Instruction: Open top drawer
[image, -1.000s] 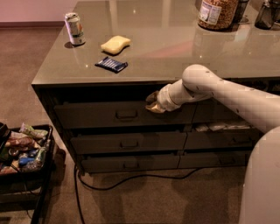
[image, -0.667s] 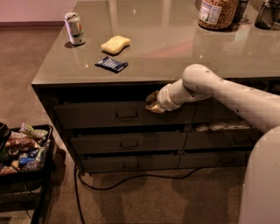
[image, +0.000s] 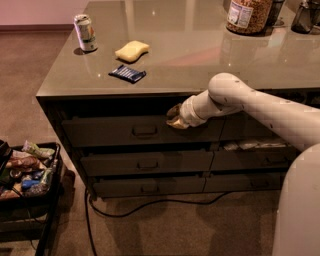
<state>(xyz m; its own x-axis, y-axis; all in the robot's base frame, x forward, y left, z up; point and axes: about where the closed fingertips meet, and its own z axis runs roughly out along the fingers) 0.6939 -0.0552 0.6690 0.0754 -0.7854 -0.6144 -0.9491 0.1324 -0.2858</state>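
Note:
The top drawer (image: 100, 131) is the wide dark grey-green front just under the counter edge, with a small loop handle (image: 145, 131) at its centre. It looks pushed in, level with the drawers beside it. My gripper (image: 173, 118) is at the end of the white arm, at the drawer's upper edge, just right of and above the handle.
The counter top (image: 200, 55) holds a soda can (image: 85, 33), a yellow sponge (image: 132, 50), a blue snack packet (image: 127, 73) and a jar (image: 248, 15). Lower drawers (image: 110, 163) sit beneath. A black cart of snacks (image: 25, 172) stands at the left, and a cable (image: 150, 205) lies on the carpet.

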